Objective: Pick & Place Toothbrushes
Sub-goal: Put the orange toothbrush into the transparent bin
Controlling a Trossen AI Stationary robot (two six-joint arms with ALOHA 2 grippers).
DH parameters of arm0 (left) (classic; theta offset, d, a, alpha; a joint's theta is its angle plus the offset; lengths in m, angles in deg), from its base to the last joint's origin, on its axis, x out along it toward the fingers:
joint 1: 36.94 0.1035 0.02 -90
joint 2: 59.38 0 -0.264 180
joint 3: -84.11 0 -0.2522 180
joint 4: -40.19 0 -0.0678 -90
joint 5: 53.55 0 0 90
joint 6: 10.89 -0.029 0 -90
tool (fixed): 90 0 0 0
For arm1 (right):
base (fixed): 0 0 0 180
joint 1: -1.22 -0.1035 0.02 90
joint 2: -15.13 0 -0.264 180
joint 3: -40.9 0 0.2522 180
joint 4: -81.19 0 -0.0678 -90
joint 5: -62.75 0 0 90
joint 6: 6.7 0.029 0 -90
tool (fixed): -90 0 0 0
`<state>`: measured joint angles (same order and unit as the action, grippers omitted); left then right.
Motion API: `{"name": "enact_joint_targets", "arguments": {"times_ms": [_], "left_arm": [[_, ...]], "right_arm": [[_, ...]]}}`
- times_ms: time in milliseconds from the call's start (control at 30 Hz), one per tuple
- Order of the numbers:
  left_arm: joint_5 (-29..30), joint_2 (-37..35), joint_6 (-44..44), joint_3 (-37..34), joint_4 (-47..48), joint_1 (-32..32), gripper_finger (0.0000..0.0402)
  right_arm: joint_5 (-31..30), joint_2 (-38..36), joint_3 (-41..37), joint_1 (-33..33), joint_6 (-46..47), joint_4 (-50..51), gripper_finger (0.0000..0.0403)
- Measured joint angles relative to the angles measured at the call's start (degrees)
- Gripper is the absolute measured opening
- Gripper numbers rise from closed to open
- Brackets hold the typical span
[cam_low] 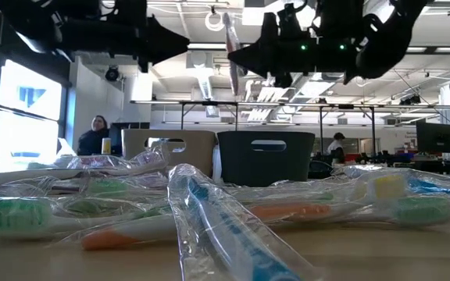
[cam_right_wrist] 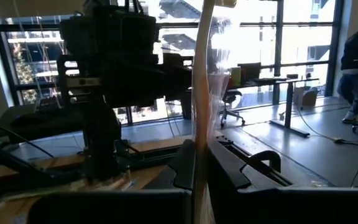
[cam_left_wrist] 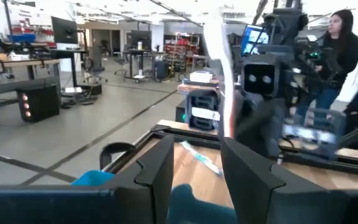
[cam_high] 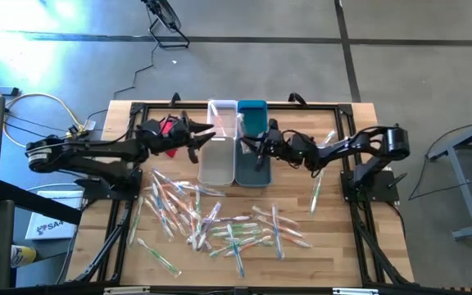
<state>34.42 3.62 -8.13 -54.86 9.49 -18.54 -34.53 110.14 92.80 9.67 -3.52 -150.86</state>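
Both tools meet above the two bins at the far side of the table. The right tool is closed on one wrapped toothbrush, which stands almost upright between its fingers and rises above them. The left tool is directly facing it, its fingers parted to a narrow gap with nothing gripped; the held toothbrush shows just in front of that gap. Under the left tool lies the white bin, and under the right tool the teal bin, the two bins touching side by side. Most of the other toothbrushes lie scattered in their clear wrappers on the table, nearer than both tools. A red cloth sits beside the left arm, behind its tool.
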Motion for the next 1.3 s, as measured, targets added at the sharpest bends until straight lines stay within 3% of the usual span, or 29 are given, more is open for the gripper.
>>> {"name": "enact_joint_targets", "arguments": {"times_ms": [233, 600, 1033, 1300], "left_arm": [[-5.5, 4.36, -1.0, 4.31, 0.02, -0.02, 0.0131], [-10.71, 9.17, 2.82, 7.03, -0.45, -0.04, 0.0131], [-12.73, 11.21, 5.29, 9.33, -0.63, -0.06, 0.013], [-12.72, 11.21, 5.23, 9.33, 0.04, -0.06, 0.0068]], "right_arm": [[-0.12, 1.17, 5.63, -1.63, -0.74, 9.37, 0.0011], [-0.29, 1.15, 5.96, -2.14, -4.57, 11.74, 0.0011], [-0.09, 1.15, 5.96, -0.89, -6.05, 13.83, 0.0011], [-0.2, 1.15, 5.96, -0.79, -6.1, 13.78, 0.0011]]}}
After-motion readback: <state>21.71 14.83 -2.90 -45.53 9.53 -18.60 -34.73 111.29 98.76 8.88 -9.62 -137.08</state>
